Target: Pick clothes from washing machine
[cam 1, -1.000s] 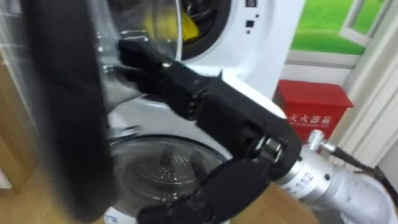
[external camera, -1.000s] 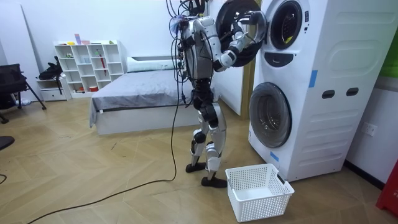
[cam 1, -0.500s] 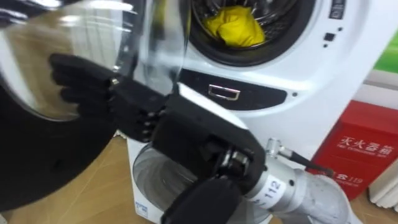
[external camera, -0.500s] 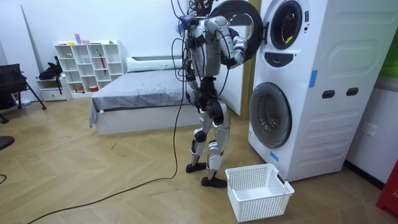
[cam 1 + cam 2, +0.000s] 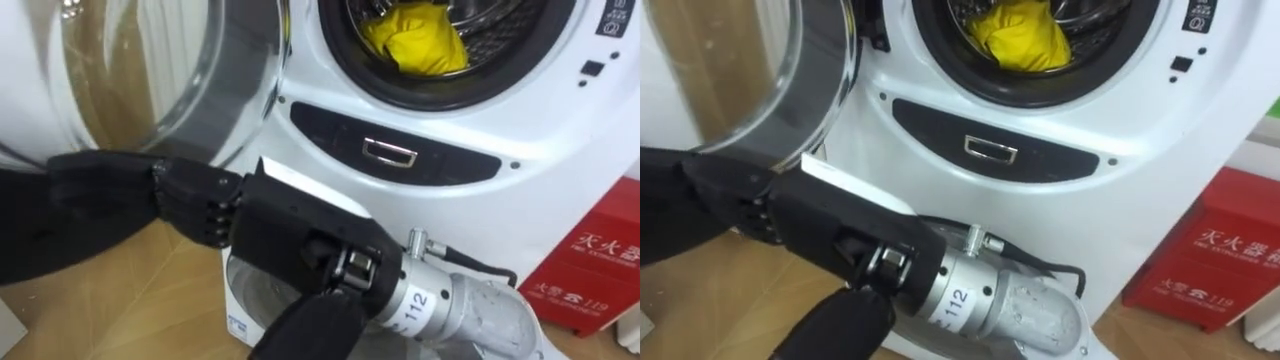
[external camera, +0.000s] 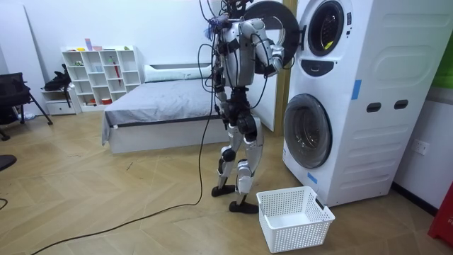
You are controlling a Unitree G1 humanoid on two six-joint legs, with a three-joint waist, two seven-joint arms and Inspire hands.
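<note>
Right hand (image 5: 270, 230) flat, fingers straight, pressed on the open door (image 5: 130, 60) at left. Yellow cloth (image 5: 415, 40) lies in the upper drum, up and right of the hand, well apart. Next reach likely swings rightward.

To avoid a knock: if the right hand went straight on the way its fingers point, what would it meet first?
The open washer door: the right hand points at its dark rim on the robot's left. Depth is unclear, so it may be touching.
</note>
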